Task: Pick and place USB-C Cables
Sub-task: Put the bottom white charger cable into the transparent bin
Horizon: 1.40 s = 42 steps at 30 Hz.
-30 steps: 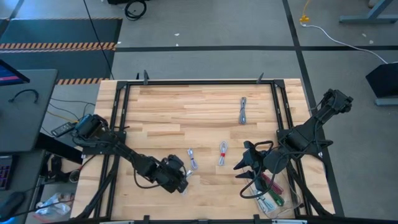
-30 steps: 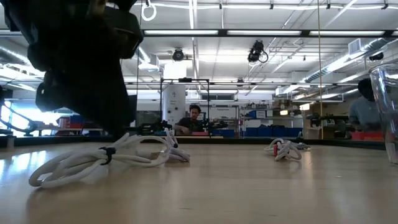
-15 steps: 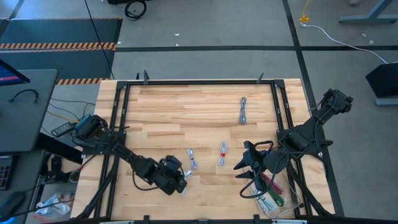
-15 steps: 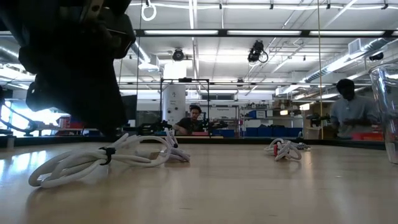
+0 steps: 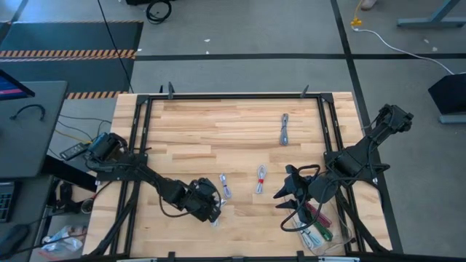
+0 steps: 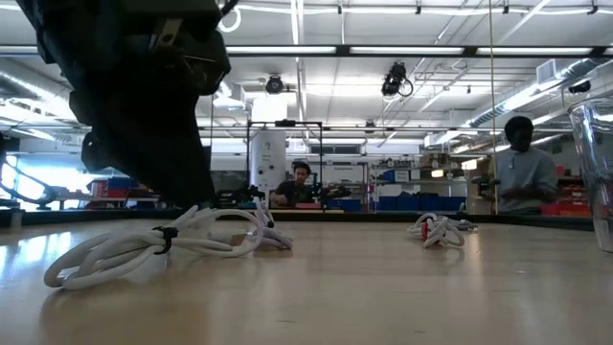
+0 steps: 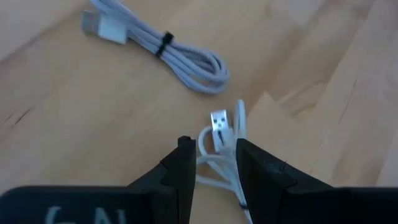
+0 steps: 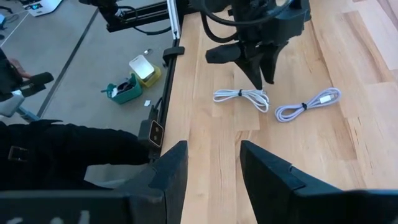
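Observation:
My left gripper (image 5: 211, 207) (image 7: 216, 155) is open and points down over a white coiled cable (image 5: 218, 215) (image 7: 219, 146) (image 8: 241, 96) that lies flat on the table. Its fingers stand on either side of the cable's connector end, and I cannot see them touching it. A second white cable (image 5: 225, 186) (image 7: 168, 46) lies just beyond. A cable with a red tie (image 5: 260, 179) (image 6: 436, 230) and a grey cable (image 5: 284, 129) lie farther off. My right gripper (image 5: 284, 207) (image 8: 212, 155) waits open near the table's near right, beside the clear tray (image 5: 331, 240).
The clear tray holds a dark red screwdriver and a green screwdriver (image 5: 324, 233). A black frame (image 5: 233, 96) runs around the wooden table. In the low view the tray's wall (image 6: 594, 144) stands at the right, and two people show in the room behind.
My left gripper has shifted a little toward the table's left, then back toward the right and far edge, and now stands over the white cable's connector end. The cable has stayed where it lay. A person has walked into the background.

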Each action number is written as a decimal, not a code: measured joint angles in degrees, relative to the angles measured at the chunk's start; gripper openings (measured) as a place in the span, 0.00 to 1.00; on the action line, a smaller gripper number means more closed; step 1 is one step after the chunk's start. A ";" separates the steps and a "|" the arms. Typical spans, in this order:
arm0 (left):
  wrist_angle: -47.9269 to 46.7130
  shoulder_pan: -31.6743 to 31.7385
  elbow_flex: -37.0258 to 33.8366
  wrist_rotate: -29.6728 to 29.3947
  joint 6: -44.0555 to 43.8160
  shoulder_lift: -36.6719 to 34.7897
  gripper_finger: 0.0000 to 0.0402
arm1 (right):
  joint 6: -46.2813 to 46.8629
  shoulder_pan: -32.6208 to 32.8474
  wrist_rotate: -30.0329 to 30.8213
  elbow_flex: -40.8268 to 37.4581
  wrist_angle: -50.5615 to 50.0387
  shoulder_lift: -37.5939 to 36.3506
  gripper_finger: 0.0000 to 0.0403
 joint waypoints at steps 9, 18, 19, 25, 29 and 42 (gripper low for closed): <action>0.04 0.87 -0.02 6.34 7.41 0.00 0.30 | 0.45 0.00 0.07 0.00 0.11 0.00 0.38; -0.21 0.89 -0.02 6.06 10.09 0.00 0.28 | 1.00 0.00 0.20 0.02 1.47 0.02 0.38; -0.33 0.87 -0.02 5.72 10.28 0.00 0.26 | 1.00 0.00 0.22 0.02 1.53 0.02 0.38; -0.39 0.68 -0.02 0.98 12.08 0.01 0.03 | 1.00 -0.02 1.50 0.02 1.51 0.02 0.38; -0.09 0.68 -0.04 -0.04 13.29 0.07 0.01 | 1.02 0.00 1.55 0.02 1.51 0.02 0.38; -4.12 -1.01 -0.04 3.13 7.89 0.09 0.02 | 1.87 0.00 1.31 0.02 1.40 0.02 0.38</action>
